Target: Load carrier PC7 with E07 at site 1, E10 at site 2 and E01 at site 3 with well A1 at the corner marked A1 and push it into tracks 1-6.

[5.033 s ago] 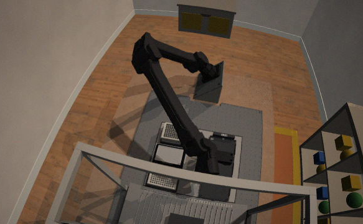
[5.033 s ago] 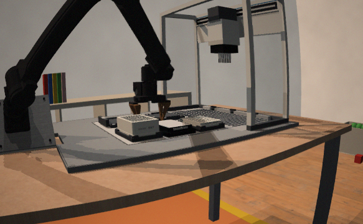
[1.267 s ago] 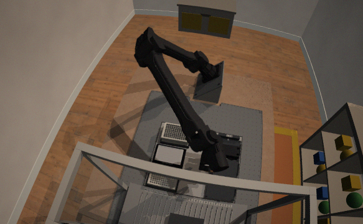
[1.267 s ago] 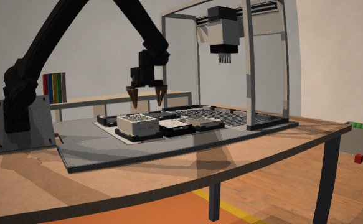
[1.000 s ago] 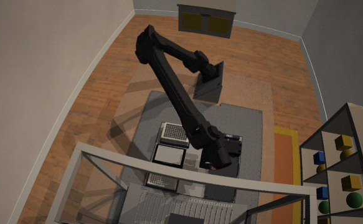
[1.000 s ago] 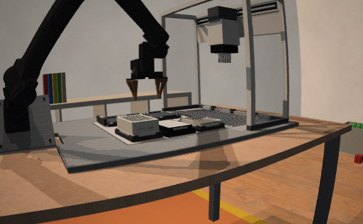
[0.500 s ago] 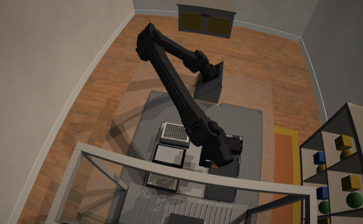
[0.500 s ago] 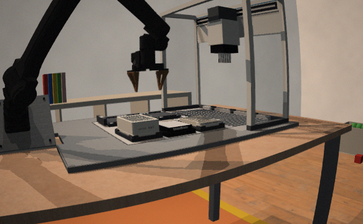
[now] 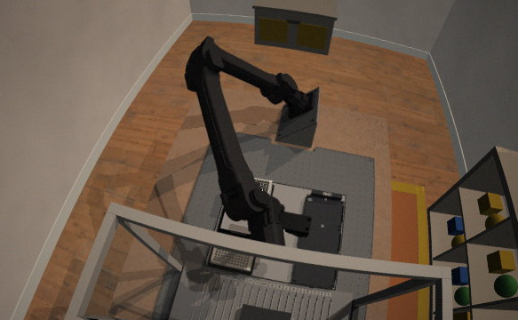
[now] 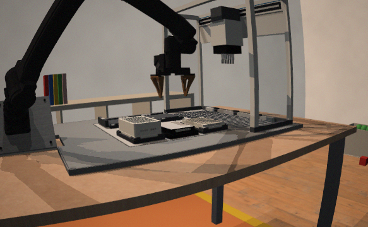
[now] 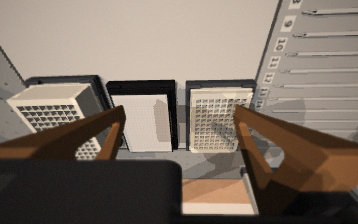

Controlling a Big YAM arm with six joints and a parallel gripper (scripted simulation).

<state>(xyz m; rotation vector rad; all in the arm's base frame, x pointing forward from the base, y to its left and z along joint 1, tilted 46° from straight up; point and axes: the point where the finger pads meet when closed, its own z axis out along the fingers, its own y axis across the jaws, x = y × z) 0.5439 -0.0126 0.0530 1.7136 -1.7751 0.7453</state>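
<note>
Plates [image 11: 145,120] in nests (carrier [image 9: 322,222] unloaded)

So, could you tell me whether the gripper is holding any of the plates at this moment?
No, the gripper hangs open and bare above the three plates, well apart from them.

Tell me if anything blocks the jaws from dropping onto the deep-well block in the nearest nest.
Nothing visible does. The gripper hangs open well above the row of plates, and the deep-well block stands with its top uncovered. Its only close neighbour is the lower 384-well plate beside it.
</note>
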